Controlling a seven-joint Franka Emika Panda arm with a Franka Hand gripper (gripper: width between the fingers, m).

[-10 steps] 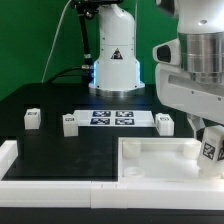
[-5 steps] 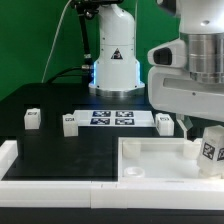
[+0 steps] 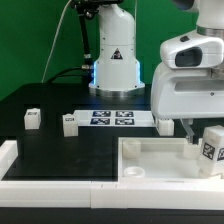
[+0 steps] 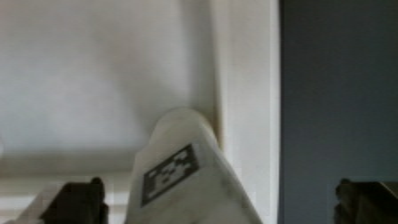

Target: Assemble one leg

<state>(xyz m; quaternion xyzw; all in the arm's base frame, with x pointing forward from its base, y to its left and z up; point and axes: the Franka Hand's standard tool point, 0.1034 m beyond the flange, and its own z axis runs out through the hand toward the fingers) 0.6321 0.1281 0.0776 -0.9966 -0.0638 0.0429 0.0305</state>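
White Franka arm [image 3: 188, 85] poised over the large white square plastic tray-like part [image 3: 150, 165], gripper [image 4: 219, 203] released.

The arm hangs there probably because the tray's corner is where the small chunky white plastic leg with a black-and-white tag [image 3: 210, 147] seats; the leg stands at that corner, on the exterior view's right. The exterior view gives this placement but shows only one finger, left of the leg. The wrist view shows the dark fingertips [image 4: 75, 200] spread wide either side of the leg, seemingly touching neither side.
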